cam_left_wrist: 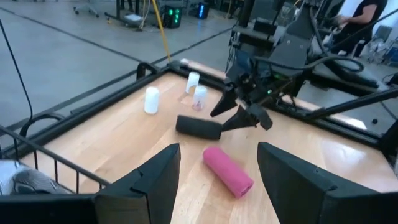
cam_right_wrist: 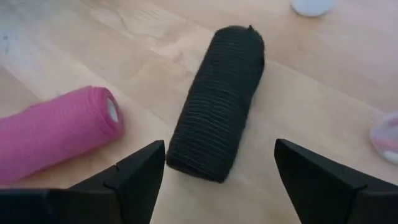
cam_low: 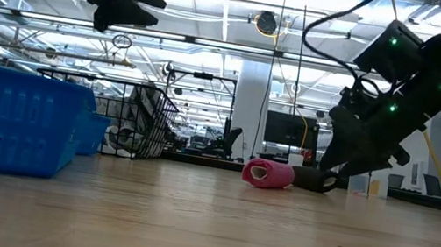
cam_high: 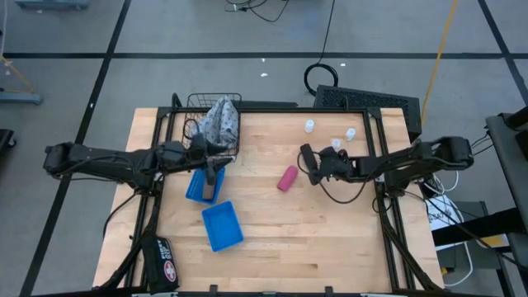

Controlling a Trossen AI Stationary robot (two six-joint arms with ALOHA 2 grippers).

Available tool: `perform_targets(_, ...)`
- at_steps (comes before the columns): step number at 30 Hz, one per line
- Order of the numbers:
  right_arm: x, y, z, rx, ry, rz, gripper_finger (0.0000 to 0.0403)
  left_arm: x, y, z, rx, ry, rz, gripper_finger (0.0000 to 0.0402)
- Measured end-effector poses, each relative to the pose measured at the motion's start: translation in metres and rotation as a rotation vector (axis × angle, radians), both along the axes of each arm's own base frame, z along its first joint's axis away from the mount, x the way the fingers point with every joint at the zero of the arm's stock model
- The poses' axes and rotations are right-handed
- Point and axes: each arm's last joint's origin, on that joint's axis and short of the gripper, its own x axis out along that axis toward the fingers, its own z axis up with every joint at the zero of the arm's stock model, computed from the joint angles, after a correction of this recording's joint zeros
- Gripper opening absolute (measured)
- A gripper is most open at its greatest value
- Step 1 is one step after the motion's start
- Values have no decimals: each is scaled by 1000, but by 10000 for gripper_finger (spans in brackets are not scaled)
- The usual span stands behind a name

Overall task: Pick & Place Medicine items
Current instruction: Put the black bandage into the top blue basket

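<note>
Two grippers are over the wooden surface (cam_high: 330, 239). The right gripper (cam_high: 307, 162) sits low near the middle of the surface, toward its far edge, its fingers (cam_right_wrist: 140, 177) spread wide with nothing between them. Just ahead of those fingers lies the black roll (cam_right_wrist: 217, 102), a ribbed dark cylinder on its side, flat on the wood and not touched by either finger. The pink roll (cam_high: 286, 178) lies just beside it, nearer the surface's centre, also on its side and apart from the black one.

Three small white bottles (cam_high: 309, 125) stand upright near the far right corner, close to the surface's far edge; one of them (cam_high: 350, 133) is nearest the right edge and another (cam_high: 336, 143) stands just behind the right gripper.

The left gripper (cam_high: 216, 169) hangs above the surface on the left half, raised clear of the wood in the low view, fingers (cam_left_wrist: 140, 186) apart and holding nothing. It is over one blue tray (cam_high: 200, 186); a second blue tray (cam_high: 222, 225) lies closer to the near edge. A wire basket (cam_high: 216, 106) with a grey patterned cloth (cam_high: 221, 121) stands at the far edge.
</note>
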Motion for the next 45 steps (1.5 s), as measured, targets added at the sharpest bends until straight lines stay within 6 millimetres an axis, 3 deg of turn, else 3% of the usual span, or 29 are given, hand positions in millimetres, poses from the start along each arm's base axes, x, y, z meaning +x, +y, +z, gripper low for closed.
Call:
perform_targets(9,15,-1,-13,-31,-24,46,280,8,1,-7,-8,27,5,223)
perform_targets(31,9,-2,-25,-75,118,42,188,8,1,-6,-13,17,5,223)
perform_targets(36,2,-1,-17,-44,105,2,182,8,1,-6,-13,15,5,223)
perform_targets(45,3,1,17,-100,-73,82,181,8,1,-5,-7,11,7,223)
